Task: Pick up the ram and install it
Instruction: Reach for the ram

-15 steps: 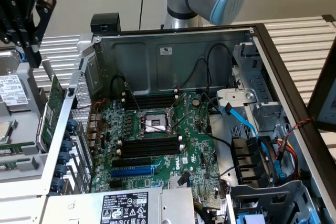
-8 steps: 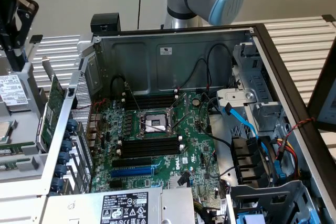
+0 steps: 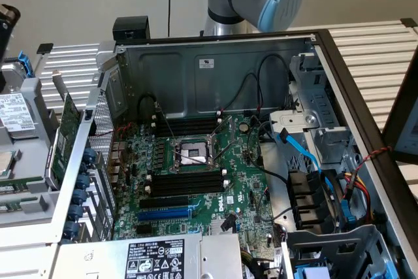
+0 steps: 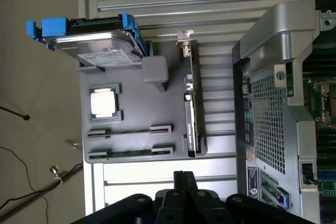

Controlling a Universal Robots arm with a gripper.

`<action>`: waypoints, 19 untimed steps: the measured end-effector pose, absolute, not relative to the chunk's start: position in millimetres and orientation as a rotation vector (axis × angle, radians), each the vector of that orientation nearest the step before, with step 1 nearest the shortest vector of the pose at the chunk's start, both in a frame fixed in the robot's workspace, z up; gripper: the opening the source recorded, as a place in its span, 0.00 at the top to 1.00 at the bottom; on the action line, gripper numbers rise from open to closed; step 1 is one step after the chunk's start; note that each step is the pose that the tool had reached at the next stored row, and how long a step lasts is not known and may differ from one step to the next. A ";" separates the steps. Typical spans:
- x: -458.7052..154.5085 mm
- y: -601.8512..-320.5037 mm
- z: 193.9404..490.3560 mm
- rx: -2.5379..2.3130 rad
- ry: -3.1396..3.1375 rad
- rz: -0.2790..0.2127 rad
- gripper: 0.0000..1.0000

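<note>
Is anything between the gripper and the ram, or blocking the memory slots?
Nothing visible does. In the wrist view the ram lies exposed in the gray tray, with only bare tray edge between it and the gripper. The expansion card stands beside its end. The black memory slots look empty and uncovered.

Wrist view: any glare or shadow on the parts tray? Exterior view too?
Wrist view: glare on the hard drive and the CPU; the ram lies evenly lit on the grey tray. Exterior view: soft, even light on the motherboard, darker in the drive bay at the exterior view's right.
</note>
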State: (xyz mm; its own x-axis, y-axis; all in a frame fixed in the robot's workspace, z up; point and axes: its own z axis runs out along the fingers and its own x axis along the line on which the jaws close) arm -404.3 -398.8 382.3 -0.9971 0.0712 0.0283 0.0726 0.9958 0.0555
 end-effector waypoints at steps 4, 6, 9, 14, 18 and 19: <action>-417.4 -398.5 380.1 -0.112 -3.121 -0.071 0.90; -421.6 -398.0 379.3 -0.112 -3.137 -0.067 0.90; -428.4 -397.0 378.8 -0.113 -3.167 -0.069 0.90; -441.6 -397.0 377.5 -0.113 -3.172 -0.083 0.90; -448.1 -397.0 376.8 -0.113 -3.172 -0.095 0.90; -448.9 -397.0 376.8 -0.113 -3.172 -0.095 0.90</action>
